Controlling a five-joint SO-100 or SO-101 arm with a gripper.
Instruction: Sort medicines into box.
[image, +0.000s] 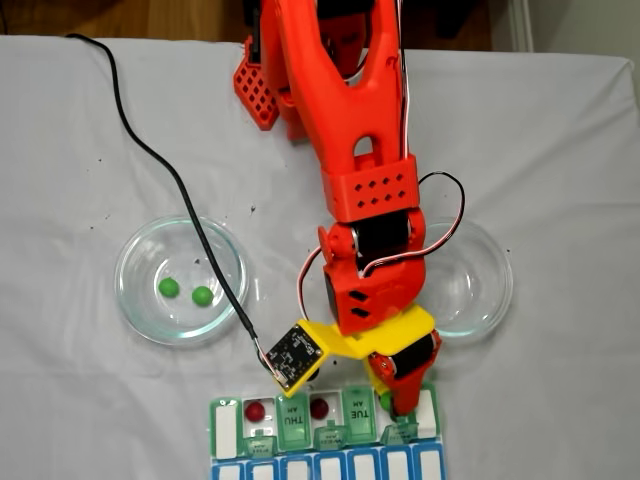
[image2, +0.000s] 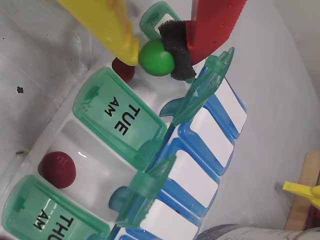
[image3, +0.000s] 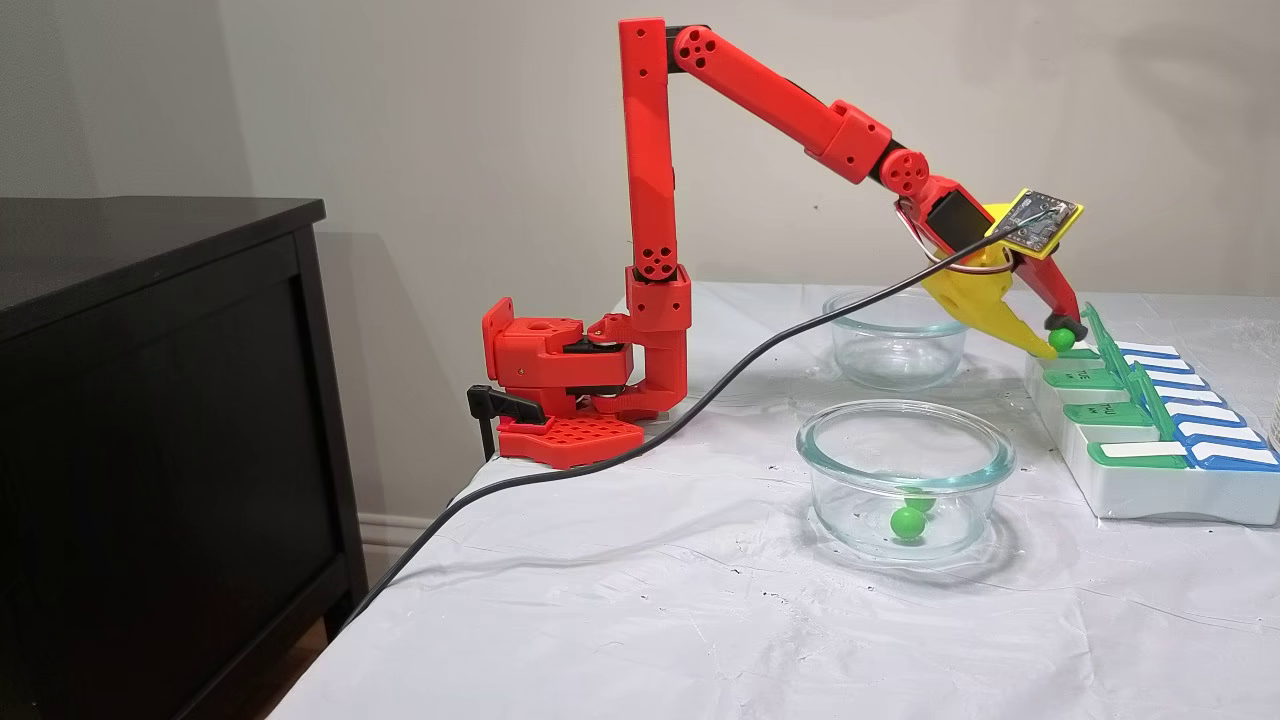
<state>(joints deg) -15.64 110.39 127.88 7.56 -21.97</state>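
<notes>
My gripper is shut on a green pill, pinched between the yellow finger and the black-padded red finger. It hovers just above the pill box at an open compartment past the shut TUE AM lid. A dark red pill lies in that compartment, partly hidden. Another red pill sits in the open compartment between the TUE and THU lids. A fixed view shows two red pills in the green row. Two more green pills lie in the left glass bowl.
A second glass bowl stands beside the arm with nothing visible in it. A black cable runs across the white cloth and over the left bowl to the wrist camera. The arm's base is clamped at the table's far edge, and a dark cabinet stands beyond.
</notes>
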